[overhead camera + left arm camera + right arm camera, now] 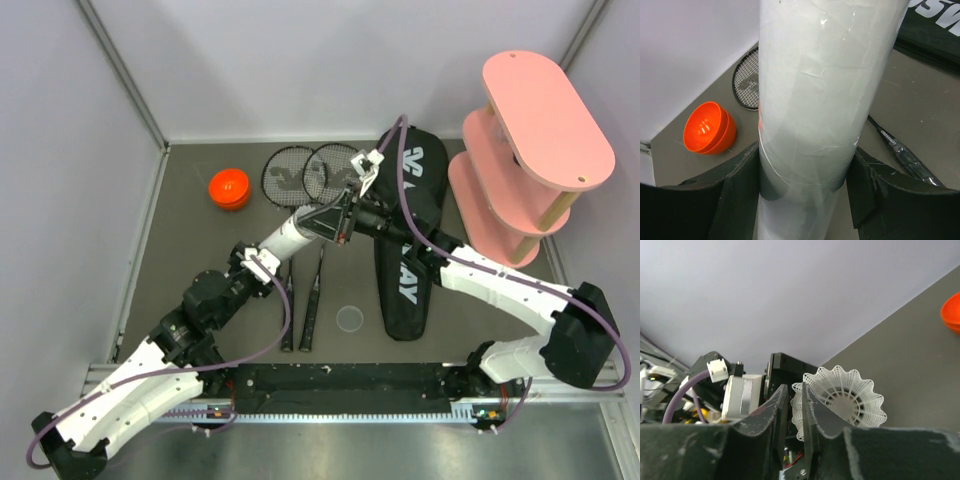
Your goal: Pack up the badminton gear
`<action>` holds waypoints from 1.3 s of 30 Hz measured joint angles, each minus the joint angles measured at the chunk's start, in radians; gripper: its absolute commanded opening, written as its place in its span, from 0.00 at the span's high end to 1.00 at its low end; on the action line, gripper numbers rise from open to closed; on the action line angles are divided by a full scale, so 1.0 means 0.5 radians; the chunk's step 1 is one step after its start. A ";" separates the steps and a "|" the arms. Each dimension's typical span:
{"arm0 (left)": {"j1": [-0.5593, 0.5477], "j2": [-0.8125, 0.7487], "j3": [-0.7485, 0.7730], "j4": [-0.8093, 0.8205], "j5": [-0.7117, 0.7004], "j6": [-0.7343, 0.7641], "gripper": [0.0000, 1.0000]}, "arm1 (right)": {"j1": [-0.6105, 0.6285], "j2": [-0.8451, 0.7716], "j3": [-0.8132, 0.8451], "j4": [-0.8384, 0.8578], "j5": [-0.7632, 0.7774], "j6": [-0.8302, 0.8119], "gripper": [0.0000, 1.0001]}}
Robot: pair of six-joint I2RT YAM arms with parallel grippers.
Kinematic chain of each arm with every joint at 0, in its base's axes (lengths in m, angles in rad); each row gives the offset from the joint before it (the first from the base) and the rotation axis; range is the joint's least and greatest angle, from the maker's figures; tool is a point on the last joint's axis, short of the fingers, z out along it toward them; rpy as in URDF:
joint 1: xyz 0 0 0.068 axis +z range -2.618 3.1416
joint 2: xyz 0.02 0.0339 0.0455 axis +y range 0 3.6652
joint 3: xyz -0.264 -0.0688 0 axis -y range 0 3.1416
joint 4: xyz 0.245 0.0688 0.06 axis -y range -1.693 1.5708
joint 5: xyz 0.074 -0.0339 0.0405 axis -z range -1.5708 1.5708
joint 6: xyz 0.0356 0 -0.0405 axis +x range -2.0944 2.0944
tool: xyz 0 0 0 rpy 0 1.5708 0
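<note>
While the left tool clamps the white tube above the counter, the right tool seemingly pinches 1 shuttlecock by its skirt, jaws almost pressed together.

White tube recorded filling the centre of the frame from top to bottom, clamped by the left gripper, one black finger pressed to each side. Two stacked orange bowls noted, hollow side up, on the grey table near the wall. Racket head partly hidden behind the tube. Racket shaft with small white lettering seen at right. Black bag seen at top right.
</note>
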State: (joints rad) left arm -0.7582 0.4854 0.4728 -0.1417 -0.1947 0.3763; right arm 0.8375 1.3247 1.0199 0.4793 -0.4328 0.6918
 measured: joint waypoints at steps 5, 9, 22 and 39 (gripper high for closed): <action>0.000 -0.011 0.000 0.000 0.001 -0.008 1.00 | -0.133 0.011 -0.092 0.106 -0.263 0.234 0.65; 0.000 -0.011 0.000 0.000 0.006 -0.008 1.00 | -0.222 0.012 -0.042 0.001 -0.449 0.256 0.56; 0.000 -0.010 0.000 0.000 0.015 -0.008 1.00 | -0.244 0.061 0.436 -0.994 -0.374 -0.384 1.00; 0.011 -0.011 -0.001 -0.039 -0.021 -0.007 1.00 | -0.014 0.439 0.735 -1.186 -0.186 -0.531 0.83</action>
State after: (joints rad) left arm -0.7528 0.4801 0.4725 -0.1612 -0.2050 0.3729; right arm 0.8307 1.5444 1.3872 -0.1135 -0.5259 0.4263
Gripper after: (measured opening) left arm 0.648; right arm 0.043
